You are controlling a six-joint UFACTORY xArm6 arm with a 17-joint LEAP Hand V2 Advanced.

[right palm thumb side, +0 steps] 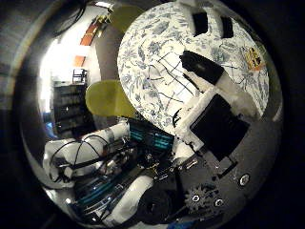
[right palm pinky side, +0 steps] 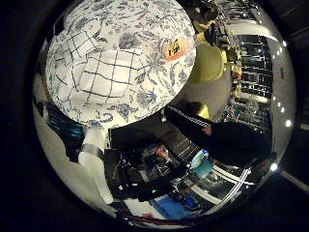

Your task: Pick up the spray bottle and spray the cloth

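Observation:
A white cloth (right palm pinky side: 108, 72) with a dark grid pattern lies spread on a round table (right palm pinky side: 159, 19) covered in a blue floral tablecloth. The table is well below the palm. My right hand (right palm thumb side: 217, 102) hangs above it, and its white and black fingers (right palm thumb side: 200, 64) reach out fairly straight over the tablecloth with nothing between them. The spray bottle shows in both views. The white arm (right palm pinky side: 95, 157) with a grey band runs down beside the table's edge.
The spray bottle with its orange label is on the tablecloth near the table's rim. Yellow-green chairs (right palm pinky side: 210, 63) (right palm thumb side: 107, 98) stand by the table. Dark shelving (right palm thumb side: 66, 102) and cluttered equipment (right palm pinky side: 164, 164) surround it on a grey floor.

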